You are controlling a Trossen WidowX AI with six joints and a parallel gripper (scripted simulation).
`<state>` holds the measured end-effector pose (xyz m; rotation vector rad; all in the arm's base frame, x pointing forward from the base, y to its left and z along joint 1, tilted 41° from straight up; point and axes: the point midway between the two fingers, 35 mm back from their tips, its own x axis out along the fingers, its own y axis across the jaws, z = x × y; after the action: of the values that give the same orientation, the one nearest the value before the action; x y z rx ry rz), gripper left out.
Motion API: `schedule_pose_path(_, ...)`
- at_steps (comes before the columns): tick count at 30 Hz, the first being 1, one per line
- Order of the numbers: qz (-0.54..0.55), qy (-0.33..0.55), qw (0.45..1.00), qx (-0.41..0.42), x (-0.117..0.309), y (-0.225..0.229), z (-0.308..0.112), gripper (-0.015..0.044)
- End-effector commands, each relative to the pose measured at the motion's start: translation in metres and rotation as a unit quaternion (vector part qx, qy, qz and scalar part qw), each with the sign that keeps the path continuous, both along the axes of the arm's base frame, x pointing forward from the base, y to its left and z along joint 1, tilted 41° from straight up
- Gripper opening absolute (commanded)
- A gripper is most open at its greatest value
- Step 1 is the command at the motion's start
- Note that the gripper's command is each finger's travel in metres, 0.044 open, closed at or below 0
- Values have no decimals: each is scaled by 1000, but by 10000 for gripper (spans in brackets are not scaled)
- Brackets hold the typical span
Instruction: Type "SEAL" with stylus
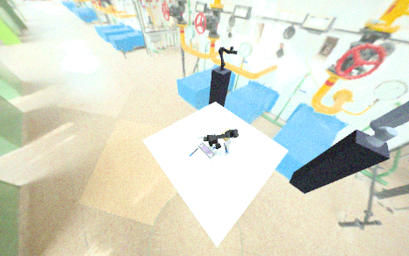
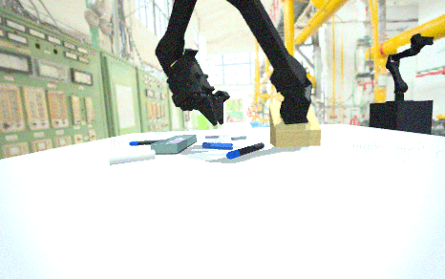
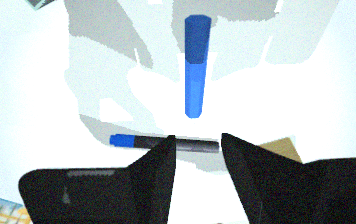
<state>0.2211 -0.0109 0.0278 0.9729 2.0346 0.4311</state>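
Observation:
The keyboard (image 1: 206,150) (image 2: 174,144) lies on the white table; only its corner (image 3: 38,4) shows in the wrist view. A plain blue stick (image 2: 217,146) (image 3: 194,75) lies to the right of the keyboard in the exterior view. A black pen with a blue end (image 2: 245,151) (image 3: 170,144) lies near it. Which of these is the stylus I cannot tell. My gripper (image 2: 220,122) (image 3: 198,140) is partly open and empty, above the table. In the wrist view its fingertips overlap the black pen's image, and the blue stick lies ahead of them.
Another black pen with a blue end (image 2: 143,142) lies behind the keyboard in the exterior view. A white cylinder (image 2: 132,157) lies in front of it. A wooden block (image 2: 296,138) (image 3: 283,149) stands at the arm's base, right of the pens.

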Motion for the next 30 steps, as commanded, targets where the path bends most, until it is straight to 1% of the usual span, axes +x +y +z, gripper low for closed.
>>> schedule_pose_path(1,2,17,1000,2,-4,1,0,150)
schedule_pose_path(30,2,17,1000,3,-3,13,-14,150)
